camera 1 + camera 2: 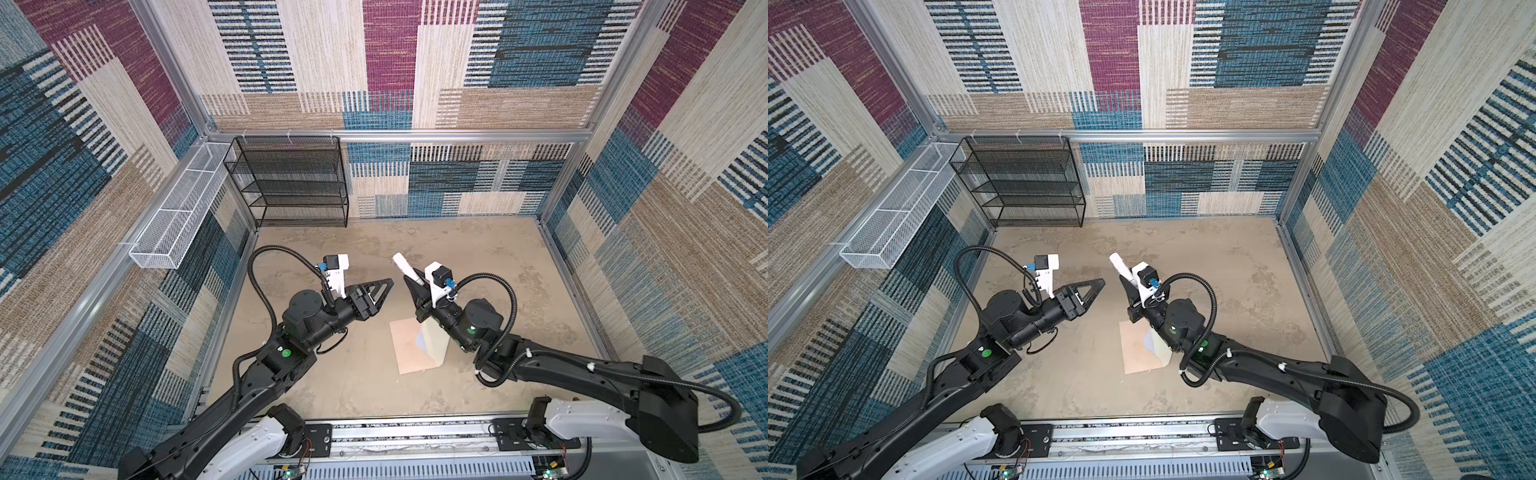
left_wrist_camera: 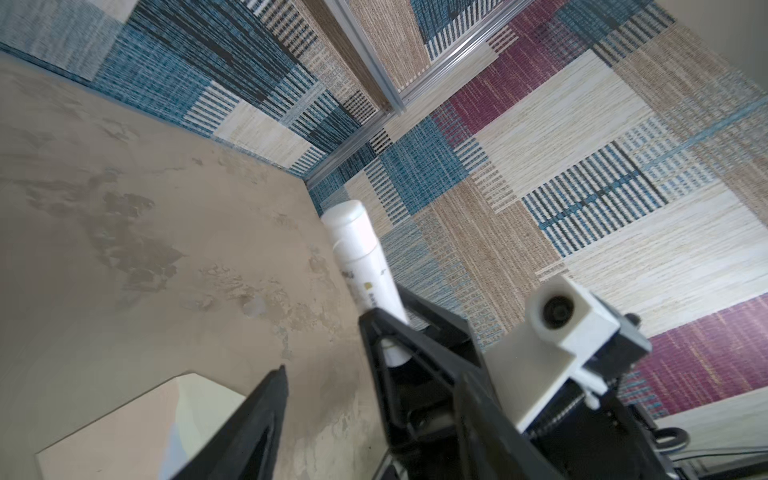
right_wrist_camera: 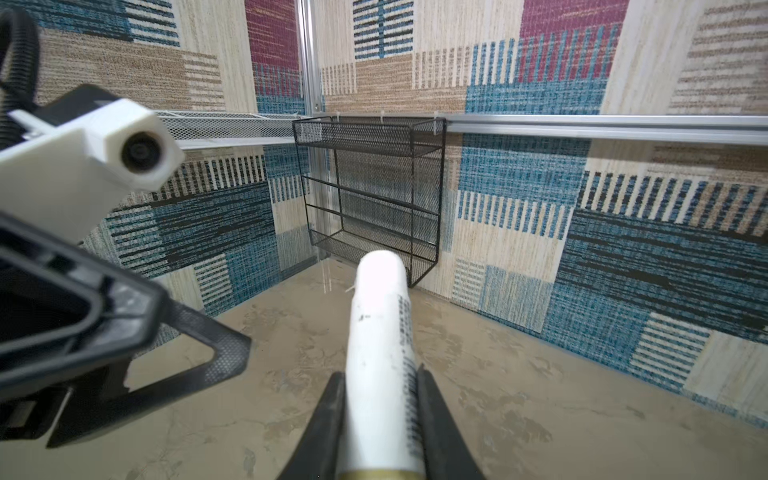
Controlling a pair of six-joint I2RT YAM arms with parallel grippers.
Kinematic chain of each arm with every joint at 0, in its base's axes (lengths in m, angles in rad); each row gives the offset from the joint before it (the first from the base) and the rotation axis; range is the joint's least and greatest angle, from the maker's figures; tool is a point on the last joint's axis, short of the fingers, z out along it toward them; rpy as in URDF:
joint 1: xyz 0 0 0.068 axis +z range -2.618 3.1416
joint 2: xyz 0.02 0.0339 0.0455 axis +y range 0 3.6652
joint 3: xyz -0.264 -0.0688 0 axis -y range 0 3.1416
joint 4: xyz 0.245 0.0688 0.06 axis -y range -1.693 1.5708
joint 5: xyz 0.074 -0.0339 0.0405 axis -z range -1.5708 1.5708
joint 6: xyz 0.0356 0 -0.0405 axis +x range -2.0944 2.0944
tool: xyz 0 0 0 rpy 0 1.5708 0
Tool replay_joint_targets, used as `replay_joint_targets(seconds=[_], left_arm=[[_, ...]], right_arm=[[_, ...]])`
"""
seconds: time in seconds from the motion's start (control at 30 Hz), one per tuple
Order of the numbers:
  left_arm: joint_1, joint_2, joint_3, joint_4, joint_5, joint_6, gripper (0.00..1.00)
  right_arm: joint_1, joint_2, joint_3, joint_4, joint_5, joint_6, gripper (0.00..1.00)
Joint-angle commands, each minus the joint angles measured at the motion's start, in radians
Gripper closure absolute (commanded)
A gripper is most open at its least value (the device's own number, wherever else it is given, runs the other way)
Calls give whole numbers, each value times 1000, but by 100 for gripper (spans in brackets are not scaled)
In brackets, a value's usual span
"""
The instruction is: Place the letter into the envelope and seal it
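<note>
Right tool (image 1: 413, 282) clamps the white tube (image 1: 401, 264) at twelve o'clock of the envelope (image 1: 405, 349) — presumably glue for sealing — while the left tool (image 1: 388, 283) is apart.

The envelope (image 1: 405, 349) is pale peach-pink, its flap cream inside, and the sliver of letter (image 1: 421, 340) showing there looks white with a bluish cast. The tube (image 3: 380, 332) is white with dark print and a brass-coloured band. Mottled tan counter (image 1: 478, 257). Black mesh rack (image 1: 291, 183), white mesh basket (image 1: 174, 216). Woven walls (image 1: 390, 45) patch blue, maroon, beige and cream, some blocks striped.
</note>
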Motion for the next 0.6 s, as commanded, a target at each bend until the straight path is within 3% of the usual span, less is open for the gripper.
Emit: replay_joint_targets(seconds=[0.0,0.13,0.27,0.43,0.57], left_arm=[[4,-54,22,-255,-80,180,32],[5,-51,62,-453,-103,263,36],[7,48,65,-542,-69,284,43],[7,233,27,-471,58,254,58],[5,341,-13,-355,137,208,68]], right_arm=[[-40,-87,65,-333,32,108,85],[-83,-99,221,-706,0,172,84],[-92,3,413,-1062,-88,249,82],[-107,184,596,-1376,-259,359,81],[-116,283,671,-1530,-367,416,81]])
